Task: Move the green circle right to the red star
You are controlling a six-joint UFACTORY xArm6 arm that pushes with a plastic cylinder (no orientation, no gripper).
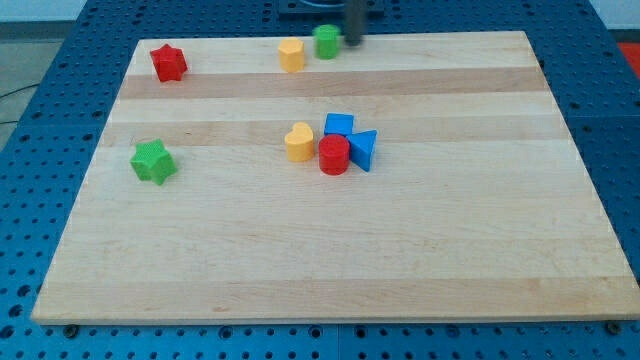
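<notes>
Near the wooden board's [330, 260] top edge, the blurred dark rod tip [355, 42], which has no jaws and holds nothing, is seen just right of the small green circle block [326, 41], with the red star block [168, 62] far left by the top-left corner.

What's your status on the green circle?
My tip just right of green circle. Red star far at the view's left. Yellow block beside the circle, in the way.

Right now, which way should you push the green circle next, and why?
Probably toward the view's left. My tip sits blurred just on the view's right of the green circle, and the red star lies far to the view's left. The yellow block stands close in that path, so I'd likely steer around it.
</notes>
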